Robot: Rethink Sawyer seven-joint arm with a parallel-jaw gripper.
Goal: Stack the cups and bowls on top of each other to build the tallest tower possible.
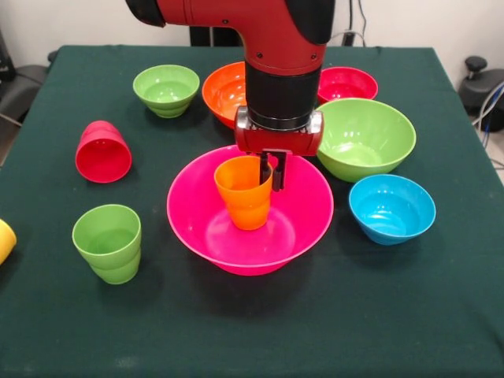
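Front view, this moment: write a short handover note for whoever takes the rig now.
Gripper: over the pink bowl, one finger inside the upright orange cup; whether it grips, cannot tell.
Orange cup is inside the pink bowl.
Loose on the table: red cup on its side, green cup upright, yellow cup at the edge, small green bowl, orange bowl, red bowl, large green bowl, blue bowl.
Done: one cup in the base bowl. Left: stack everything else.

tool [272, 169] apparently pinching orange cup [245, 193] rim, inside pink bowl [236, 252]
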